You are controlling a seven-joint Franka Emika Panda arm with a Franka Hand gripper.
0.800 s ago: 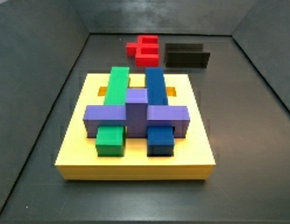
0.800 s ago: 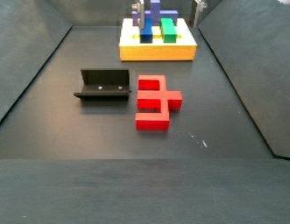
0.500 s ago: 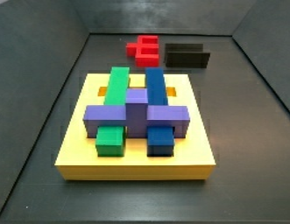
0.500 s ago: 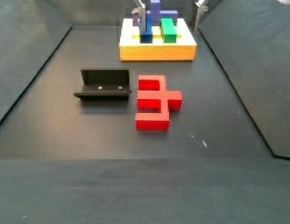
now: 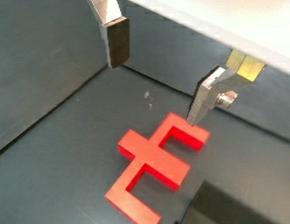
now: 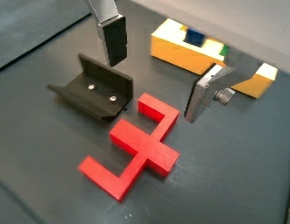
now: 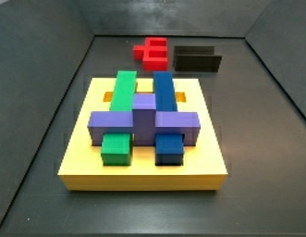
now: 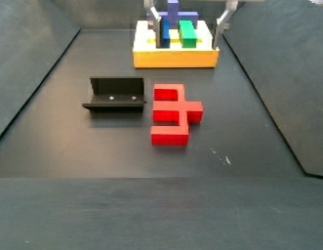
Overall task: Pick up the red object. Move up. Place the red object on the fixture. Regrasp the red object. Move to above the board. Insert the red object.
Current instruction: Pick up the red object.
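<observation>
Board (image 7: 81,165) carries green, blue, purple bars. Gripper (image 6: 157,72) hangs above the red object (image 6: 133,147), fingers spread wide, empty. Red object on floor just beside fixture (image 6: 91,89).

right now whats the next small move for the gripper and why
Probably lower the gripper onto the red object. In both wrist views its fingers are spread with nothing between them, above the floor, and the piece lies flat and untouched beside the fixture. Centering over the bar first looks wise.
</observation>
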